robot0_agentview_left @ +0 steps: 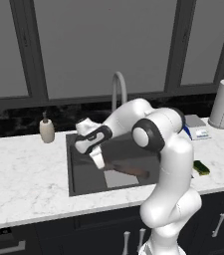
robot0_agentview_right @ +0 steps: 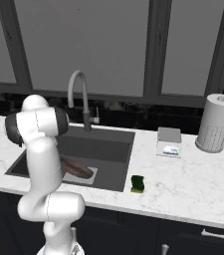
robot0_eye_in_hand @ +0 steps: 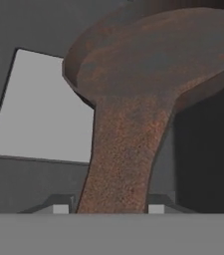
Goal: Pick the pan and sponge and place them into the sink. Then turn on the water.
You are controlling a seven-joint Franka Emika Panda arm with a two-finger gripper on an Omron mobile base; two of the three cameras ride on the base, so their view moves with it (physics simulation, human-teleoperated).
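Two-finger gripper (robot0_eye_in_hand: 107, 209) clamped on long brown handle of small round dark-brown frying pan (robot0_eye_in_hand: 148, 74), jaws closed against both sides of handle in hand view. Pan held low inside large rectangular dark-grey sink (robot0_agentview_left: 86, 174), bowl over edge of pale-grey square patch (robot0_eye_in_hand: 41, 107) on basin floor; in left base view pan (robot0_agentview_left: 128, 171) sits toward near side of basin, in right base view (robot0_agentview_right: 76, 169) just beyond white arm. Cannot tell whether pan bottom already touches basin floor. Small rectangular green sponge with yellow layer (robot0_agentview_right: 137, 184) on white marble counter (robot0_agentview_right: 193, 184), just right of sink rim, near front edge; also in left base view (robot0_agentview_left: 201, 167). Grey gooseneck faucet (robot0_agentview_right: 79, 94) at far side of sink, no blue stream visible, so water judged off.

Step in hand, by judgement: setting pan down in sink. To do well: lower until pan rests flat, keep handle level, avoid tipping bowl against sink wall. Release only once pan is supported, then lift straight up clear of handle before swinging right toward sponge. Mind faucet neck on way out. Sponge pickup and water remain to do.
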